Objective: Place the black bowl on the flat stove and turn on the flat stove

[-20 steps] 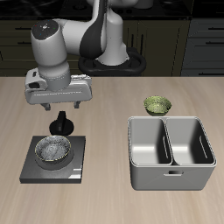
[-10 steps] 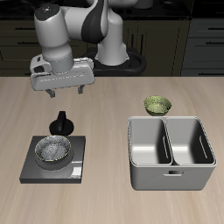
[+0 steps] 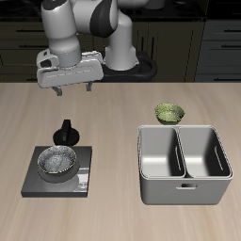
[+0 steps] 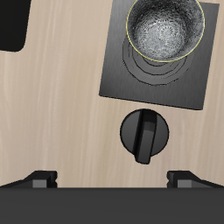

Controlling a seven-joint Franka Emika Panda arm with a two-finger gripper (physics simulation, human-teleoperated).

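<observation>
The black bowl (image 3: 58,162) sits upright on the flat stove (image 3: 38,184), near the table's front edge. In the wrist view the black bowl (image 4: 166,28) only partly covers the ring marks of the flat stove (image 4: 122,70). The stove's round black knob (image 3: 66,132) stands at its back edge and also shows in the wrist view (image 4: 145,135). My gripper (image 3: 73,90) hangs high above the table, behind and above the knob. It is open and empty, with its fingertips (image 4: 39,180) spread wide in the wrist view.
An olive-green bowl (image 3: 169,113) sits on the table behind a grey two-compartment metal tray (image 3: 184,193). The robot's base (image 3: 118,68) stands at the table's back.
My gripper has risen and drawn back from just above the knob toward the table's back. The bowl, stove and knob have not moved.
</observation>
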